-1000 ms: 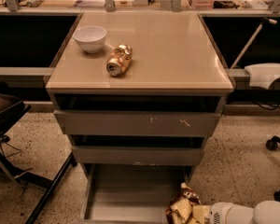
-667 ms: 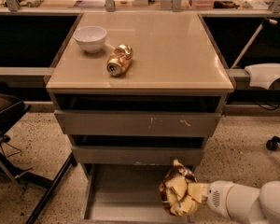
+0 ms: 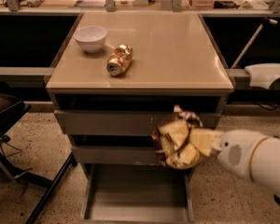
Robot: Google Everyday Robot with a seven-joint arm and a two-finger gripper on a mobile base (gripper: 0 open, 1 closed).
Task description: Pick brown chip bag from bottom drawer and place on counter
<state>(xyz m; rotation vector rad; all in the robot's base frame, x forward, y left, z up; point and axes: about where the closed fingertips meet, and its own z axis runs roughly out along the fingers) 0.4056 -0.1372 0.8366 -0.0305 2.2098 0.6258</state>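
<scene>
Chip bag (image 3: 179,141) held in the air in front of the drawer fronts.
The gripper (image 3: 211,146) reaches in level from the right on a white arm (image 3: 261,160) and clamps the bag's right edge. The bag hangs above the pulled-out bottom drawer (image 3: 130,197) and below the counter (image 3: 172,50), where a bowl (image 3: 90,37) and a crushed can (image 3: 119,59) rest.

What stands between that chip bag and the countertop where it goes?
Nothing visible. The gripper holds the brown chip bag in front of the drawers, below the counter; the white bowl and crushed can sit on its left part.
</scene>
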